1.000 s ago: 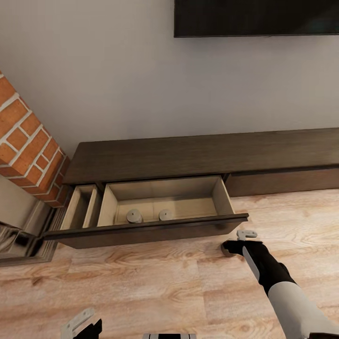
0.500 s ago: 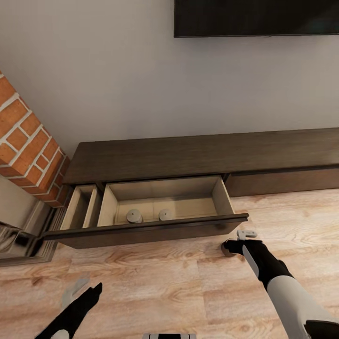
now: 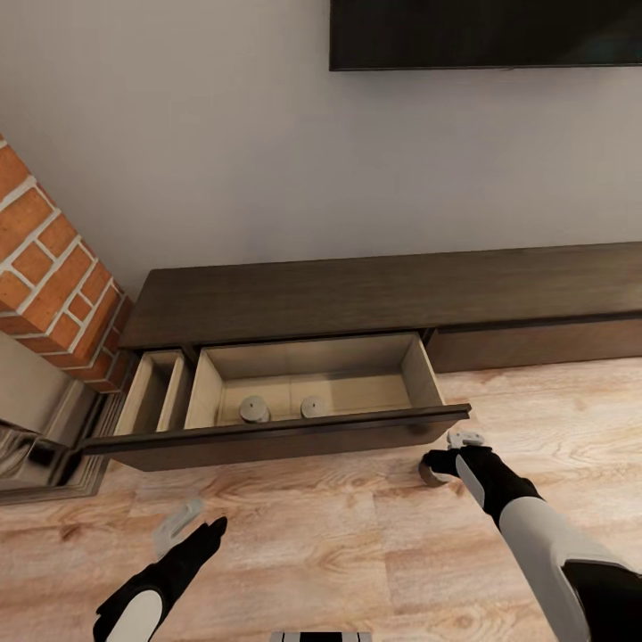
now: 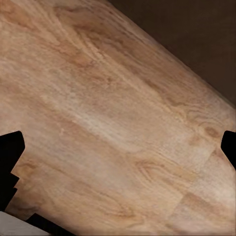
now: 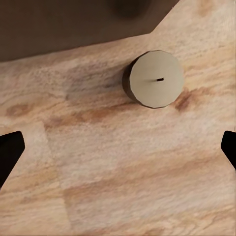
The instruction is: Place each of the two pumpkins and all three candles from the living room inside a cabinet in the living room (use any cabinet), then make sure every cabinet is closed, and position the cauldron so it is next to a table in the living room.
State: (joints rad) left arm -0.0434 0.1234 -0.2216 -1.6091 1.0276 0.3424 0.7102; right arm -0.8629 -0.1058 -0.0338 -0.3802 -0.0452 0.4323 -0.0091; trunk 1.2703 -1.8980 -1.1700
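My right pincer (image 3: pixel 450 452) hangs low over the wooden floor (image 3: pixel 339 553), just in front of the right end of the pulled-out drawer front (image 3: pixel 276 437); its fingers are spread wide, the two dark tips sitting at opposite edges of my right wrist picture with bare boards between them, pinching nothing. One candle (image 5: pixel 153 78) stands upright on the floor ahead of those tips, a stubby grey-olive cylinder with its tiny wick showing on the flat top; it sits near the corner of the dark drawer front, apart from both fingers. From my head camera that candle (image 3: pixel 431 473) is mostly hidden behind my own wrist.

My left pincer (image 3: pixel 183 528) is out over the floor to the left, well short of the cabinet (image 3: pixel 374 299); its fingers are likewise spread, with plain floorboards between them and a dark panel (I cannot tell which part of the unit) in the far corner of the left wrist picture.

The cabinet's wide drawer (image 3: pixel 419 370) stands open, pale wood inside; two more candles (image 3: pixel 254 408) rest upright on its bottom, side by side but not touching, near the front wall. A narrow compartment (image 3: pixel 152 392) lies open at the left of it; beside that rises a brick column (image 3: pixel 53 267); a dark television (image 3: pixel 486 34) hangs on the wall above.
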